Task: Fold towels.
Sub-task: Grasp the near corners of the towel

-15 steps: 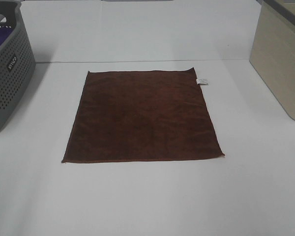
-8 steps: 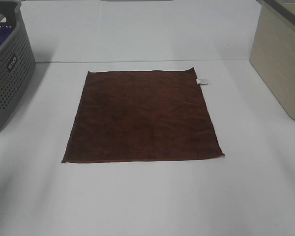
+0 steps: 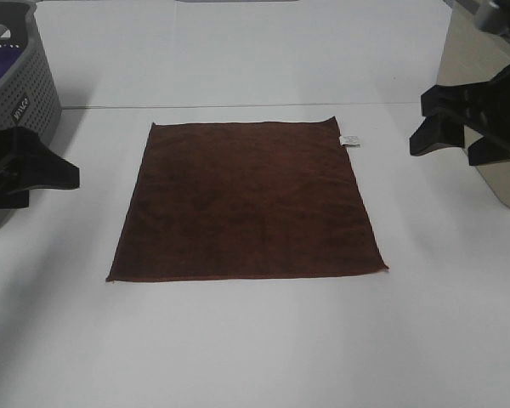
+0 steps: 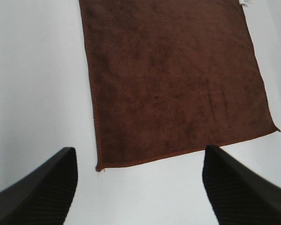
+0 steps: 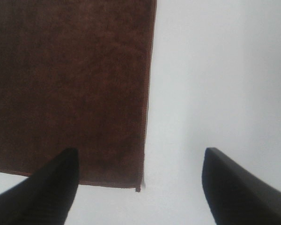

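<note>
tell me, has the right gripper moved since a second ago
Yes. The right gripper has come in from the high view's right edge, leftward across the beige bin toward the towel.

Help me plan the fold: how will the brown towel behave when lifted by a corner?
Probably floppy: the towel lies completely flat on the table, thin, so a lifted corner should drape. Likely light for its area. Its fuzzy pile suggests it will bunch rather than slide if pushed.

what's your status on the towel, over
Left hand open, empty. Right hand open, empty. Towel flat on the table, unfolded. Nothing lying on it.
</note>
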Tool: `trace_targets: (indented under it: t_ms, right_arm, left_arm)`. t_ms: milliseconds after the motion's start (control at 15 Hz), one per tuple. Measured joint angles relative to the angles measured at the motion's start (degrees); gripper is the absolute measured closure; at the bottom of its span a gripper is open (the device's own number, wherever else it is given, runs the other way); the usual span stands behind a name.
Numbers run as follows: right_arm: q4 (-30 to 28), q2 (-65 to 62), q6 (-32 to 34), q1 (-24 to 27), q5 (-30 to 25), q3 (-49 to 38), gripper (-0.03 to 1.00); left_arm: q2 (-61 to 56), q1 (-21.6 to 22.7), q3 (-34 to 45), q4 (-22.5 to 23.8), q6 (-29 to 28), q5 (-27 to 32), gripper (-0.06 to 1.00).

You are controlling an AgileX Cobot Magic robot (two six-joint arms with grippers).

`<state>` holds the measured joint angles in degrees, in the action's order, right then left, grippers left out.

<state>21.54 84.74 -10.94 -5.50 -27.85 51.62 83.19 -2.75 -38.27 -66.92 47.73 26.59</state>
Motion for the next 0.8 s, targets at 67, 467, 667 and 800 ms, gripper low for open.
trace_targets:
  t_ms: [67,467,667,800]
  right_arm:
    - [0.2,2.9,0.0,0.0,-0.5,1.1,0.27]
    - [10.6,16.8,-10.6,6.9,-14.2,8.1,0.29]
    - [24.6,21.5,-23.8,14.0,-21.1,8.3,0.31]
    - [26.0,24.5,-26.9,14.4,-21.5,8.4,0.31]
  left_arm:
    - [3.3,-0.8,-1.1,-1.9,0.2,0.0,0.24]
    - [19.5,0.1,-9.5,-6.0,0.1,8.8,0.24]
    - [23.3,3.3,-11.1,-7.3,0.7,12.3,0.24]
    - [26.3,3.4,-11.1,-8.4,2.8,13.8,0.23]
